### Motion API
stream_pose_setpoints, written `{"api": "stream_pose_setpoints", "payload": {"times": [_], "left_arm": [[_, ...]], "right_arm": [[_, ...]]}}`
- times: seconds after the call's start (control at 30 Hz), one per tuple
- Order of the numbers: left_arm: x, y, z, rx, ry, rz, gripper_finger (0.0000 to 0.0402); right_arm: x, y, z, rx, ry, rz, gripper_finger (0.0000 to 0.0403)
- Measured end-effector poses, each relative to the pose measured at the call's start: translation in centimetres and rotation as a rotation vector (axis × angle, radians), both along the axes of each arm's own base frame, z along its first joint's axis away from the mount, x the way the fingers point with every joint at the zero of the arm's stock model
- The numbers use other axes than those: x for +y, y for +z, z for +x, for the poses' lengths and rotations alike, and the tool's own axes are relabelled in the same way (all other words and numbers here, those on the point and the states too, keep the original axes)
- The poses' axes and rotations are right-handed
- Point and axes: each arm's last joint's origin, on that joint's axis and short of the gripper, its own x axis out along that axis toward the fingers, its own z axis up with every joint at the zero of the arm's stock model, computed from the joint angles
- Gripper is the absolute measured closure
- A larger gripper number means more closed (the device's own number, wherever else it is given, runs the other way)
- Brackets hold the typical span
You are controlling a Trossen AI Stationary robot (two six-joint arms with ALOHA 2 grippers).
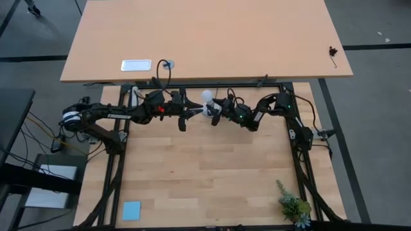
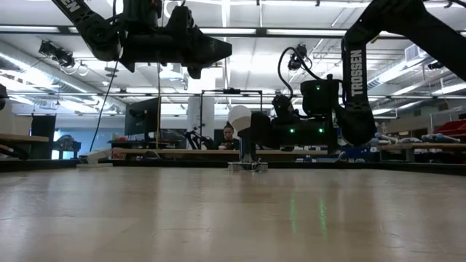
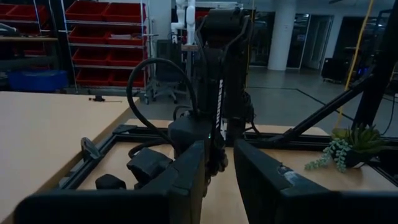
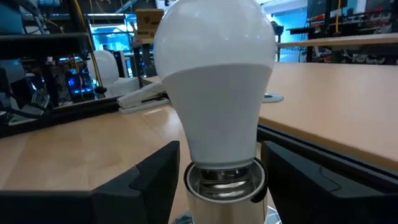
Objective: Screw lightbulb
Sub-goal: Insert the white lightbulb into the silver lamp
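Two arms, one lightbulb, one socket, all near the far edge of the work table (image 1: 212,173).

Item 1: lightbulb (image 4: 214,87), white, upright, its metal screw base seated in the socket (image 4: 227,186). Landmark for all entries below.

Item 2: socket, silver, directly beneath the lightbulb, resting on the table.

Item 3: right gripper (image 4: 217,180), low at the lightbulb's base. Its two dark fingers (image 4: 146,180) stand parted, one on either side of the base and socket, with a gap visible on each side; nothing is clamped.

Item 4: left gripper (image 1: 183,115), to the left of the lightbulb and raised above it in the low view. Its fingers (image 3: 186,177) stand partly apart with nothing between them.

Item 5: small potted plant (image 1: 293,208), well apart from the lightbulb, at the near right corner.

Item 6: blue square (image 1: 131,210), well apart from the lightbulb, at the near left corner.

Item 7: second, paler table (image 1: 205,38), beyond the lightbulb.
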Motion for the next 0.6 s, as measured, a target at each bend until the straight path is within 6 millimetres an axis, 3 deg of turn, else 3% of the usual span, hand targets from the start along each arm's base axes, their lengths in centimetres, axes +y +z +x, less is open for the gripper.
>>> {"api": "stream_pose_setpoints", "payload": {"times": [0.3, 0.6], "left_arm": [[0.0, -0.1, 0.0, 0.007, 0.000, -0.003, 0.0307], [0.0, -0.1, 0.0, 0.007, 0.000, -0.003, 0.0307]], "right_arm": [[0.0, 0.0, 0.0, -0.017, 0.002, 0.040, 0.0151], [0.3, 1.4, -0.7, 0.073, 0.002, 0.078, 0.0113]]}}
